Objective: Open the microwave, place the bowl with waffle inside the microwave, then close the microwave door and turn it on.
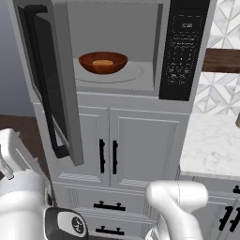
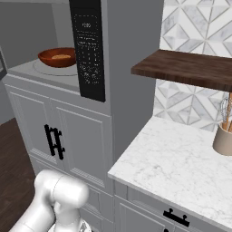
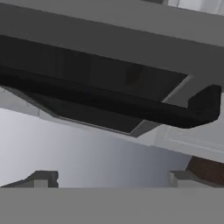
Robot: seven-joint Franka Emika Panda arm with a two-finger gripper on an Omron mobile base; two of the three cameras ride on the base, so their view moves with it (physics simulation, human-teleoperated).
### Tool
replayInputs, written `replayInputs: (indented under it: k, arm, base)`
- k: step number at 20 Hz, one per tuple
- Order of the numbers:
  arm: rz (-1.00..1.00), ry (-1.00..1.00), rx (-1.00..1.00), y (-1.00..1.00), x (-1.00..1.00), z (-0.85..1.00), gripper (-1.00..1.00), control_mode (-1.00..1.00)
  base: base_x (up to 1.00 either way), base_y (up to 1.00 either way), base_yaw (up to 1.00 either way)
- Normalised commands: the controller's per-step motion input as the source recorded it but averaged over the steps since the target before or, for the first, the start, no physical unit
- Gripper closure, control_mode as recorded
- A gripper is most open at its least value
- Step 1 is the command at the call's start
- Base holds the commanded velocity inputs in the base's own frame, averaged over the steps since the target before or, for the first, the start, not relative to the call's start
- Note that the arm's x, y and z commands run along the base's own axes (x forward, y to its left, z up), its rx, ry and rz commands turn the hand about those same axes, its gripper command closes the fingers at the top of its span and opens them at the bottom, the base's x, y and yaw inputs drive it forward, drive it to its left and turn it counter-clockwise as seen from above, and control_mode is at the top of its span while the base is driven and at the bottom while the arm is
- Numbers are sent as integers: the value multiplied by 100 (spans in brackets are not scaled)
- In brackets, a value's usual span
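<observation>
Bowl with waffle (image 1: 103,62) sits inside the microwave (image 1: 185,51); my hand (image 3: 113,178), released, faces the microwave door (image 3: 109,103), still to close.

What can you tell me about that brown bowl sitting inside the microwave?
The bowl with waffle is shallow, round and reddish-brown, glossy like glazed ceramic. It sits upright on the round glass turntable inside the microwave, left of its middle in the left base view. A golden-tan waffle lies flat in its bottom. Nothing else touches it. The microwave door stands swung open to the left.
</observation>
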Motion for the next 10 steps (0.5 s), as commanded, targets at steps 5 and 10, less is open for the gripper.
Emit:
replayInputs:
  k: [5, 10]
  arm:
    - [-2, 0, 0, 41, 74, -13, -100, -100]
    - [-2, -2, 0, 61, 73, -20, -100, -100]
  base:
    - [0, 0, 0]
    - [0, 0, 0]
